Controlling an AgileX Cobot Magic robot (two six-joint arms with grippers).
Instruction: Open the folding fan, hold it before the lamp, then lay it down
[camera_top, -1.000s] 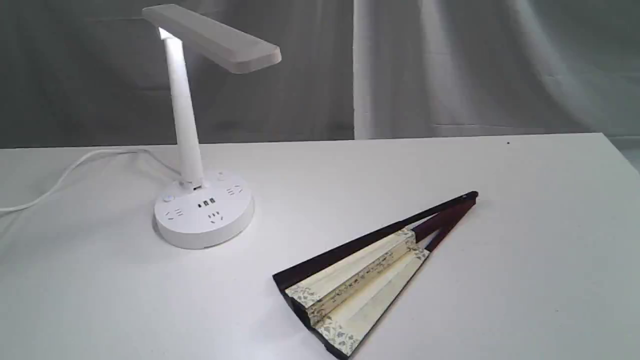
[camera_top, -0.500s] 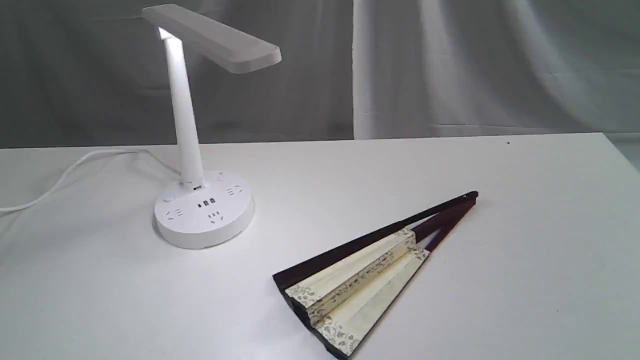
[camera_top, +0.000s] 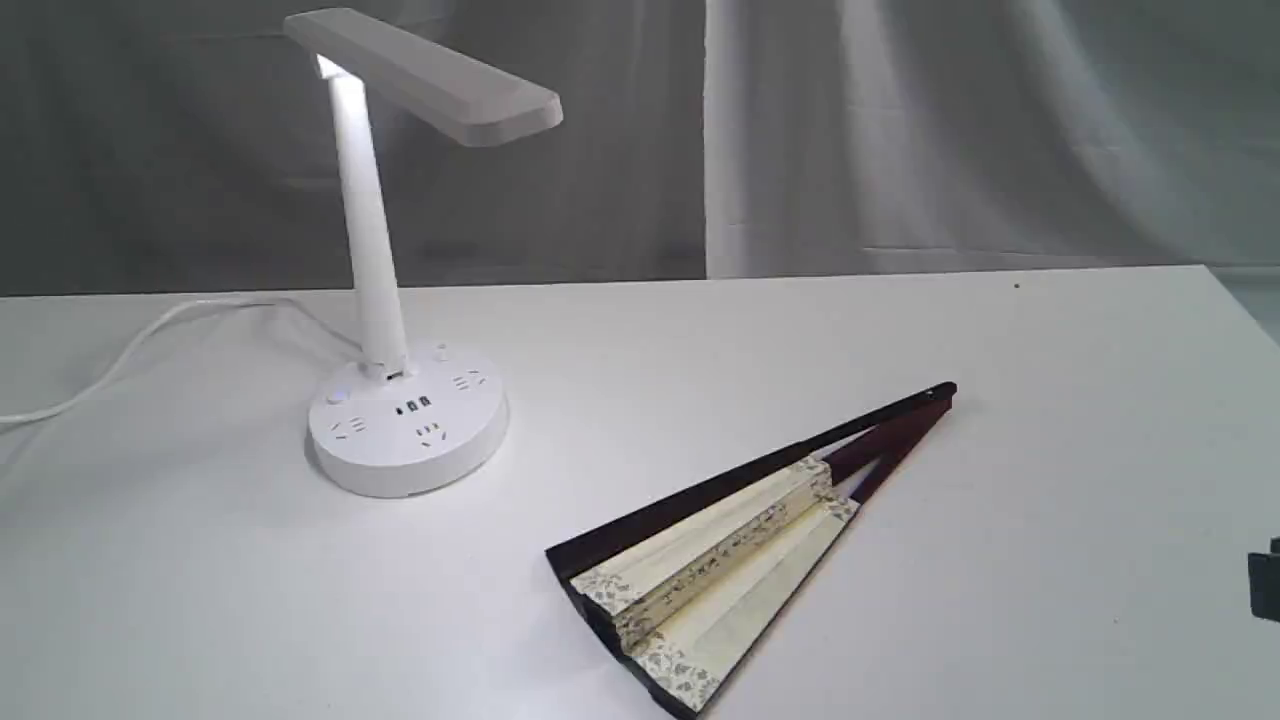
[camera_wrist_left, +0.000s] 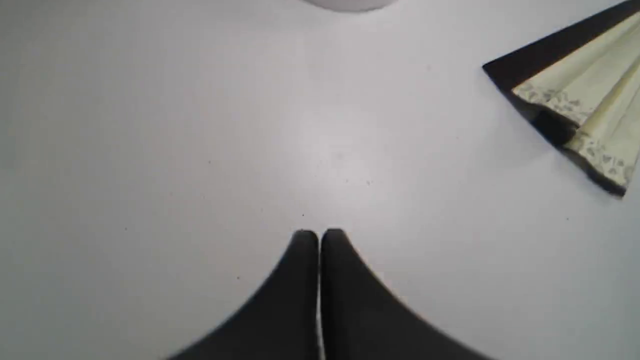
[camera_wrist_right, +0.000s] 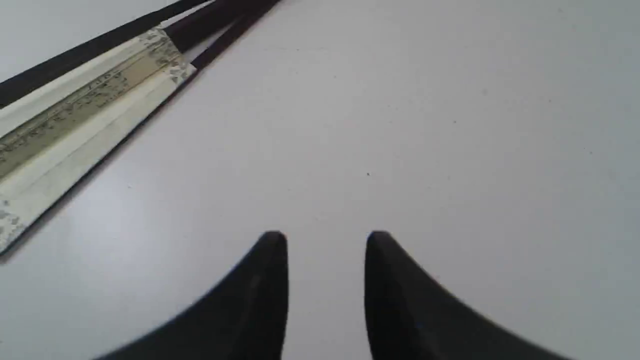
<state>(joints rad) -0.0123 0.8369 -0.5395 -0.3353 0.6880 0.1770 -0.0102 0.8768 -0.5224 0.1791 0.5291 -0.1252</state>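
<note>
Approach mattered: the cream pleated paper folding fan (camera_top: 720, 570) lay barely spread at lower centre of the frame. Our right claw (camera_wrist_right: 326, 240), jaws apart, should, we judged, pinch one outer stick (camera_top: 700, 497); the left claw (camera_wrist_left: 318, 235) sat closed.

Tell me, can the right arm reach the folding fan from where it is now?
Probably yes: the right claw stands open over bare table, with nothing between it and the folding fan lying nearby.

A white table (camera_top: 1050, 480) bears the lamp (camera_top: 405, 430) and folding fan (camera_top: 720, 570).
</note>
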